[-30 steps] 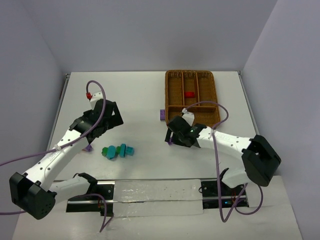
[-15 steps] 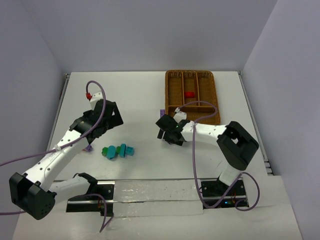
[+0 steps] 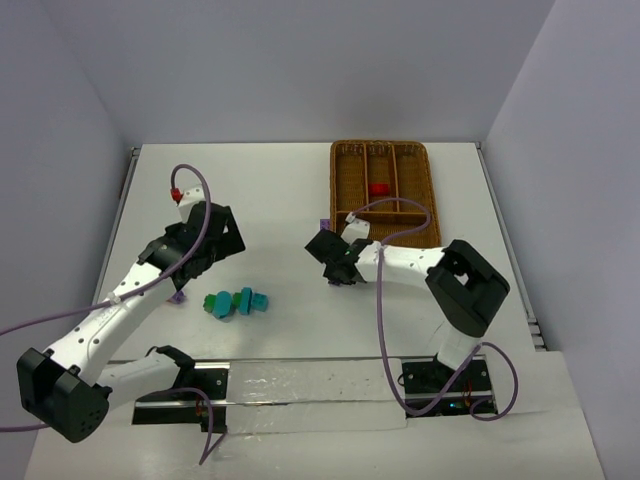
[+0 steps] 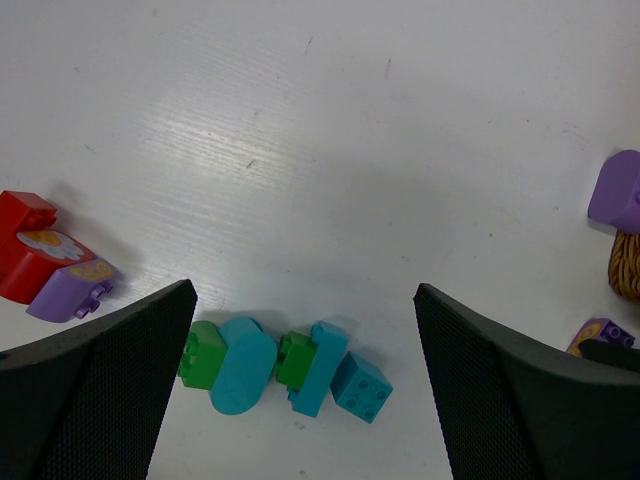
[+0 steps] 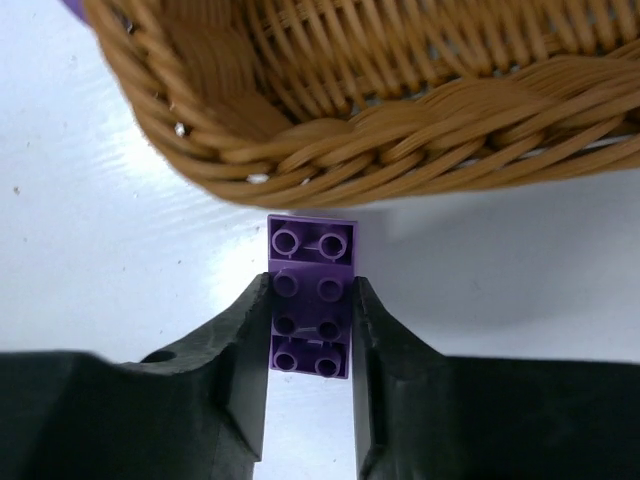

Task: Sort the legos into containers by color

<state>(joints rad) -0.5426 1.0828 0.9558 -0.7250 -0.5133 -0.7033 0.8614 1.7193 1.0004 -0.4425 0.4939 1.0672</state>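
Legos update: the right arm has swung in from the near right over the last second and now sits at the tray's point(image 3: 432, 195) near-left corner. Your right fingers point(image 5: 240, 350) were spread a moment ago; now they're pinching a purple brick point(image 5: 311, 245). So the grasp looks made, and the next step is likely lift and drop.

Grip detail, from the right wrist view:
- The brick sits studs-up between the pads, clamped on its long sides.
- Its far end pokes out past the tips toward the wicker wall point(image 5: 400, 140).
- It's outside the tray, just beside that wall. I can't tell if it's off the counter point(image 3: 270, 190) yet.
- The grip looks centred and square, so I'd expect low slip risk.

The left arm hasn't moved. Your left fingers point(image 4: 110, 380) are spread wide, holding nothing, and hover above the teal-and-green cluster point(image 4: 290, 365), which lies between the tips but below them, not touching.

Still loose on the counter:
- A red brick point(image 4: 30, 250) touching a purple one point(image 4: 70, 290), left of that cluster.
- Another purple brick point(image 3: 322, 228) by the tray's near-left corner.

Sorted so far: one red brick point(image 3: 379, 188) in the middle narrow slot. No purple in the tray yet, so take an empty slot for this one. Most of the job is still ahead.
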